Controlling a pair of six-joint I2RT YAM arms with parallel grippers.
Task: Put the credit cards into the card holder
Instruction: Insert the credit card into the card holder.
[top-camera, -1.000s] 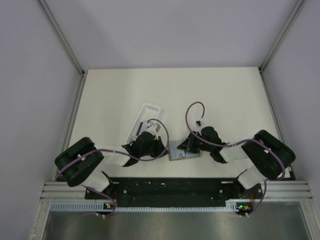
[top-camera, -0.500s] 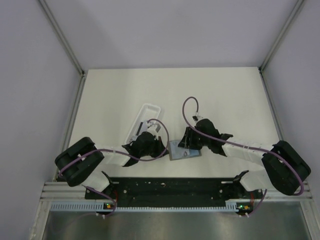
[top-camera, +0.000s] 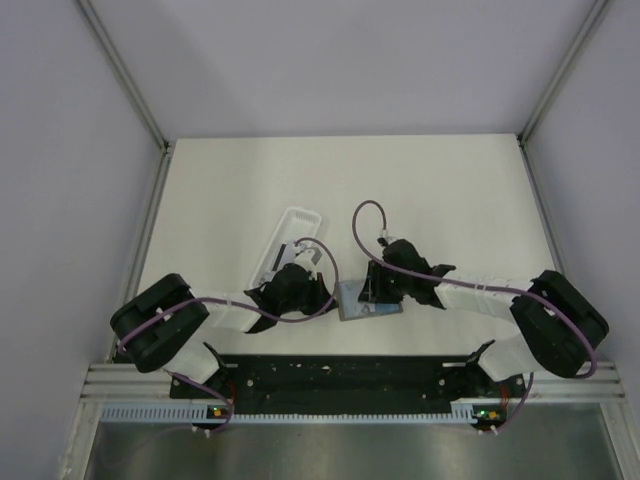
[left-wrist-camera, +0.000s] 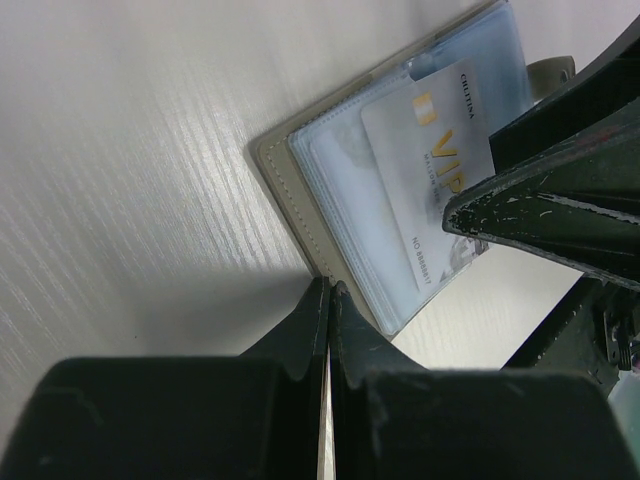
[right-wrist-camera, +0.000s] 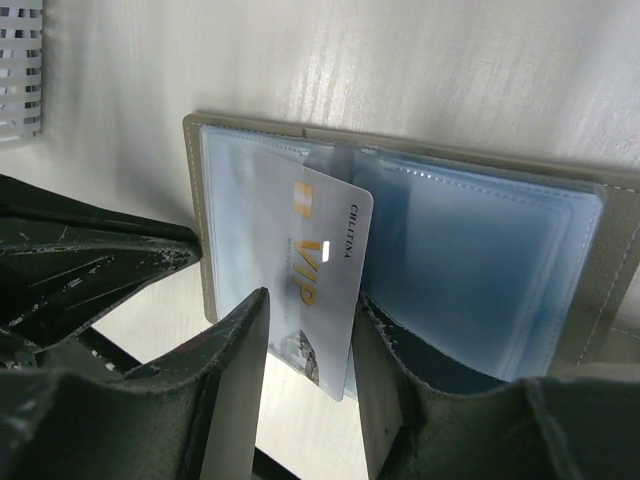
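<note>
Card holder (right-wrist-camera: 480, 260) lies open on the tabletop (right-wrist-camera: 400, 60), near centre, between both hands. Your left hand (left-wrist-camera: 328, 300) is closed on nothing, tips against the holder's left edge, likely pinning it so it can't slide. One credit card (right-wrist-camera: 312, 235) sits part-way in a clear pocket. Your right hand (right-wrist-camera: 312, 302) is spread astride its free end, probably to push it deeper.

**Finding 1.** One credit card (right-wrist-camera: 312, 262) sits in the left-hand clear pockets of the open card holder (right-wrist-camera: 500, 270). It bears large gold letters "VIP" across its face.

**Finding 2.** A small dark word on the same card starts "CH" and ends "INA". The middle letters are unclear.

**Finding 3.** In the left wrist view, a serial line on the card begins "NO 888". The digits after that are uncertain.
</note>
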